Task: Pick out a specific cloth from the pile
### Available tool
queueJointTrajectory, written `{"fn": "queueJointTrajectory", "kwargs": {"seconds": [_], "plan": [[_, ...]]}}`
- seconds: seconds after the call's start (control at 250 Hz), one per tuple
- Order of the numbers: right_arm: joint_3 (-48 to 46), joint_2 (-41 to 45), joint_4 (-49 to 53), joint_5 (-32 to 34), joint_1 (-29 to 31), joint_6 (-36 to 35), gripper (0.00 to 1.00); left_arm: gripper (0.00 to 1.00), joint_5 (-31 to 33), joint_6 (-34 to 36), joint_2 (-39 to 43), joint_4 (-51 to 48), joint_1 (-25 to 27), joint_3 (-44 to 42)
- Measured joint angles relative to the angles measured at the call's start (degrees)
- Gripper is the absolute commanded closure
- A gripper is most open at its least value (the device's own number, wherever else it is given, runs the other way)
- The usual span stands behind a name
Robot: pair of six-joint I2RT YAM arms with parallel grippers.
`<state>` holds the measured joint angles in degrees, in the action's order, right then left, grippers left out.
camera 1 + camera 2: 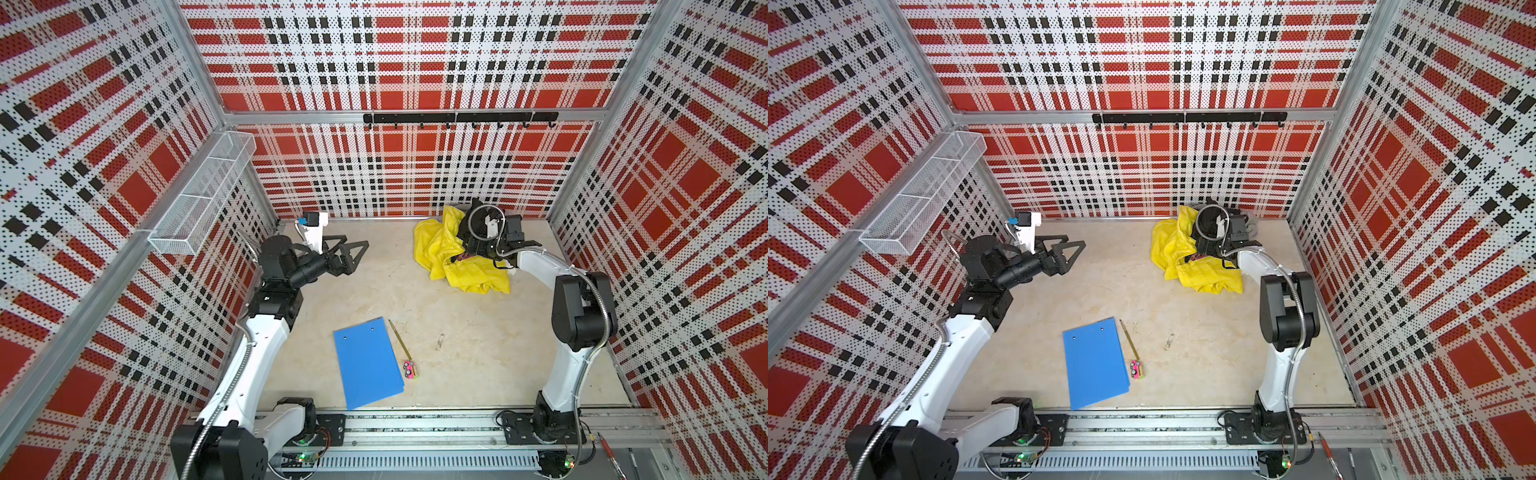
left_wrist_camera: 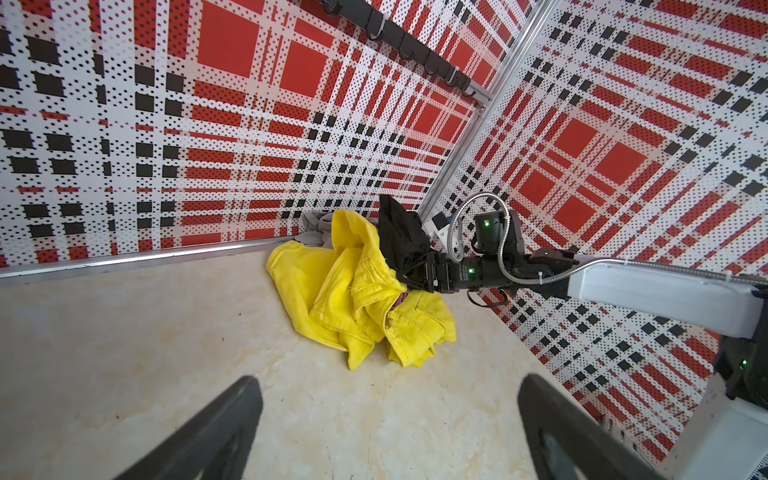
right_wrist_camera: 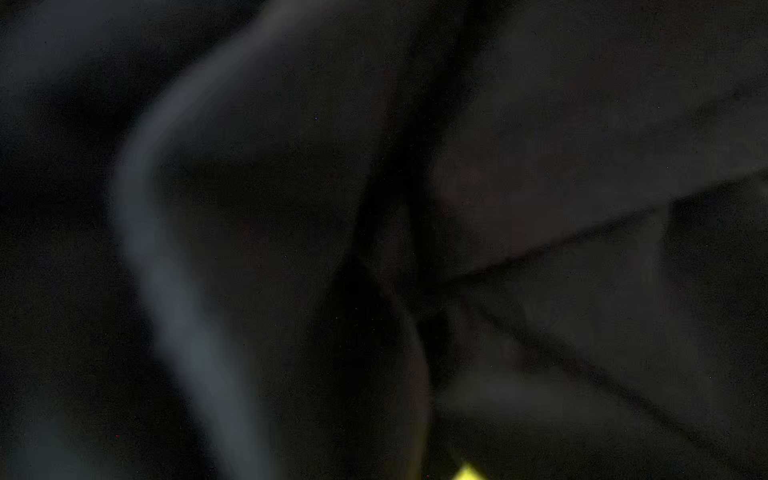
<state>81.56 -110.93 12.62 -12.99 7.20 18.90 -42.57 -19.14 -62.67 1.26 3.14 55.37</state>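
The pile (image 1: 453,259) (image 1: 1185,257) lies in the far right corner. A bright yellow garment (image 2: 336,291) is on top, a black garment (image 2: 399,232) is over its right side, and a bit of pale grey (image 2: 318,226) shows behind. The cloth is partly hidden. My right gripper (image 2: 407,276) is pushed into the pile and the black garment drapes over its fingers, so how its jaws stand is hidden. In the right wrist view, dark fabric (image 3: 291,208) covers nearly everything, with a yellow speck (image 3: 467,473). My left gripper (image 1: 356,244) (image 1: 1075,242) (image 2: 388,386) hovers open and empty at the far left, well apart from the pile.
A blue folder (image 1: 368,363) lies near the front middle, with a pencil (image 1: 400,338) and a small pink toy (image 1: 411,370) beside it. A wire basket (image 1: 203,195) hangs on the left wall and a black hook rail (image 1: 459,118) on the back wall.
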Motion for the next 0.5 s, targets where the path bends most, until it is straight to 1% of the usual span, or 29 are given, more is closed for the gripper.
{"fn": "queueJointTrajectory", "kwargs": {"seconds": [0.056,0.156,0.352,0.392,0.416,0.5], "plan": [[-0.7,1.3,-0.3,0.2,0.0,-0.2,0.05,0.01,0.0,0.0,0.0,0.0,0.0,0.0],[-3.3,6.1,0.1,0.3,0.0,-0.7,0.00,0.01,0.0,0.0,0.0,0.0,0.1,0.0],[-8.2,19.2,1.4,1.1,-0.3,-1.6,0.00,0.01,0.0,0.0,0.0,0.0,0.1,0.0],[-9.0,22.1,1.5,1.6,-0.5,-1.7,0.03,0.01,-0.1,0.0,0.0,0.0,0.1,0.0],[-9.5,23.6,1.4,1.8,-0.6,-1.7,0.07,0.01,-0.1,0.0,0.0,0.0,0.1,0.0],[-11.6,28.2,1.2,2.6,-2.1,-1.7,0.26,0.01,-0.1,0.0,0.0,0.0,0.2,0.0]]}}
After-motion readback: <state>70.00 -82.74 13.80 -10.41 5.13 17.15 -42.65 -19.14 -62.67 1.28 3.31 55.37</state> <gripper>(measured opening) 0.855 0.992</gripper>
